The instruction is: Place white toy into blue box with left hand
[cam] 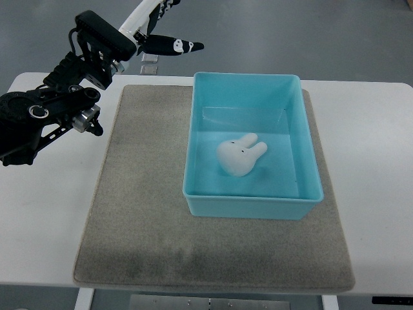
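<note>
Top view, white toy lying inside the blue box on a grey mat over the white surface, left hand raised at upper left, fingers released, holding nothing, well apart from the box

A single top view covers the scene; there is no second camera to share ground with. It looks down steeply from the robot's own side, facing across the table toward its far edge, beyond which a strip of grey floor shows. The camera stands at a middling height: the table's near edge falls at the bottom of the frame, its far left corner is in view, and its right end is cut by the frame. The grey mat shows whole, roughly centred. The left arm enters from the frame's left edge, over the table's far left corner.
</note>
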